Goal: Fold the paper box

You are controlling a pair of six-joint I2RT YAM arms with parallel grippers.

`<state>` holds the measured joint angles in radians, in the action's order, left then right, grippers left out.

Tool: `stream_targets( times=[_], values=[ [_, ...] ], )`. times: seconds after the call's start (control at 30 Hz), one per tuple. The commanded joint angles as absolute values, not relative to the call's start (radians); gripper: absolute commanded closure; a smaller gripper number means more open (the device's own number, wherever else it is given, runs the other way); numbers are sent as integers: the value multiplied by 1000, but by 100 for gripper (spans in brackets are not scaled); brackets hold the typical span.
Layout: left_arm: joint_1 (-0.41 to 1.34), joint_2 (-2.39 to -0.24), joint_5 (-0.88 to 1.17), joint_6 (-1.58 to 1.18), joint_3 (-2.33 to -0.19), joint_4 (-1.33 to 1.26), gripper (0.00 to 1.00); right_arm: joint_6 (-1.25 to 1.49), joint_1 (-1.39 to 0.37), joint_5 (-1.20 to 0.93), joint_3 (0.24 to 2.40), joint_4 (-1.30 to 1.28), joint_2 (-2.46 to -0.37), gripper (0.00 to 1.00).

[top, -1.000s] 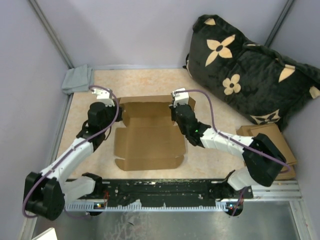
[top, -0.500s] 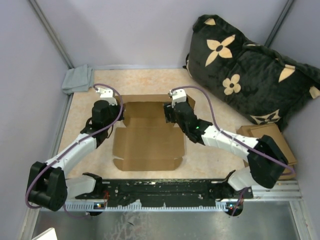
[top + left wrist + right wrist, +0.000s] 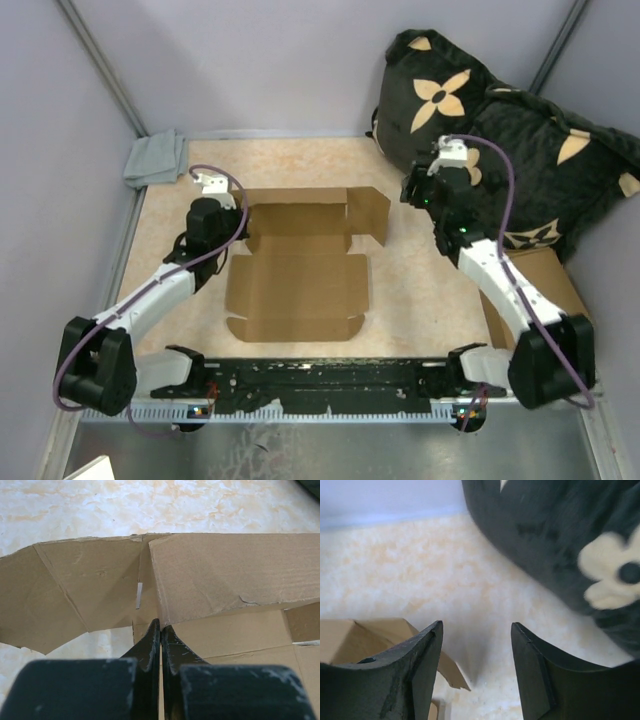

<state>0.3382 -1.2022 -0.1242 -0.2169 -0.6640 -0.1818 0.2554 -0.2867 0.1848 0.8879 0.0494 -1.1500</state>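
The paper box [image 3: 298, 285] lies unfolded and flat in the middle of the table, its back panel and side flaps partly raised. My left gripper [image 3: 237, 212] is at the box's rear left corner. In the left wrist view its fingers [image 3: 160, 625] are pressed together on the lower corner of the raised back panel [image 3: 225, 575], with a thin strip of cardboard between them. My right gripper [image 3: 410, 195] hangs open and holds nothing, off to the right of the box and near the pillow. Its wrist view shows bare table between the tips [image 3: 476, 625] and the box's right flap [image 3: 365, 637] at lower left.
A large black pillow with cream flowers [image 3: 500, 140] fills the back right, close to the right gripper. A smaller brown cardboard piece [image 3: 545, 275] lies at the right edge. A grey cloth [image 3: 155, 158] sits in the back left corner. Walls enclose the table.
The right gripper has opened, let go of the box's rear right corner and swung right toward the pillow. The right flap now leans outward. The left gripper stays at its corner.
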Motion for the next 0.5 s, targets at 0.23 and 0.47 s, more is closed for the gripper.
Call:
stream_targets(
  times=[0.23, 0.47],
  values=[
    [341, -1257, -100, -222, -714, -111, 100, 187, -262, 55, 950, 90, -1486, 46],
    [341, -1295, -92, -227, -746, -83, 100, 88, -250, -139, 954, 138, -1544, 46]
  ],
)
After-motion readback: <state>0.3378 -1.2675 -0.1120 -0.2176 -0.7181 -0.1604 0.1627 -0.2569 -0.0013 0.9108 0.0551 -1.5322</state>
